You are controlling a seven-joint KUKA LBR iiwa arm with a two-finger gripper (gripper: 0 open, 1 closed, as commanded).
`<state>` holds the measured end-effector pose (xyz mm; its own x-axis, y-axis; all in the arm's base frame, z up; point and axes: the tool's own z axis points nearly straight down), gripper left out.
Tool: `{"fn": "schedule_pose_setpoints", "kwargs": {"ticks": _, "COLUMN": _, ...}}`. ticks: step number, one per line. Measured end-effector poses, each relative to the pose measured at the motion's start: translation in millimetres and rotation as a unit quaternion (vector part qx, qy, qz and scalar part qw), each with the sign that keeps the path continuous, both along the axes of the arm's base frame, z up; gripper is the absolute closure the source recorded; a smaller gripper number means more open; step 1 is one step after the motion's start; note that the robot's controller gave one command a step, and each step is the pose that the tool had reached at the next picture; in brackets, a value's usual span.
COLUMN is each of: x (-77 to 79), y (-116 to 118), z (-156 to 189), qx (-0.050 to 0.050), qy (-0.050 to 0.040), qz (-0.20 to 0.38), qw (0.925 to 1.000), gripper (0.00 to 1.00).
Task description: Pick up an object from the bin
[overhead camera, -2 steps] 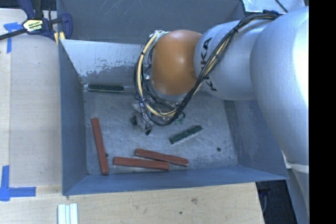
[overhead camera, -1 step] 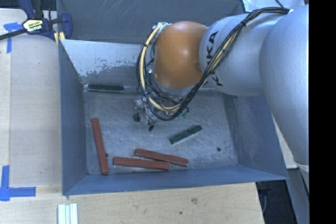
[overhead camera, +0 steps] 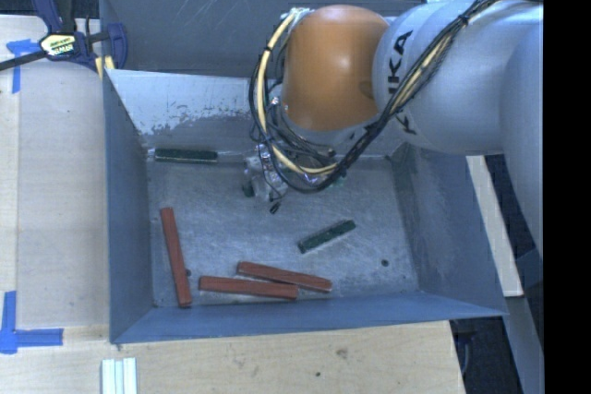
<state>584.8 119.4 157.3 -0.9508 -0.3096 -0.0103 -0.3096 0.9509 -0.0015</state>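
With the middle of the bin (overhead camera: 125,198) floor as the dial's centre, the gripper (overhead camera: 262,187) hangs just off centre toward 11 o'clock, over bare floor. The back bar (overhead camera: 185,156) lies at 10 o'clock along the foot of the back wall. The right bar (overhead camera: 326,236) lies slantwise at 4 o'clock, apart from the rest. The left stick (overhead camera: 174,256) runs front to back at 8 o'clock. At 6 o'clock, near the front wall, the front stick (overhead camera: 247,288) and the rear stick (overhead camera: 283,276) lie side by side, touching.

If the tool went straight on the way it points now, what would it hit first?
Probably bare bin floor: the tool points down between the green bar by the back wall and the green bar nearer the front, though depth is unclear.
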Motion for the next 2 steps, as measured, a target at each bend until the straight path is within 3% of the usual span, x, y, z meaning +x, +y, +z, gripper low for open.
{"fn": "schedule_pose_setpoints", "kwargs": {"ticks": 1, "x": 1.1, "y": 0, "z": 8, "qx": 0.000, "qy": 0.0021, "qz": -0.002, "qw": 1.0000, "gripper": 1.00}}
{"fn": "schedule_pose_setpoints", "kwargs": {"ticks": 2, "x": 2.8, "y": 0, "z": 40, "qx": 0.000, "qy": 0.0012, "qz": -0.004, "qw": 1.0000, "gripper": 1.00}}
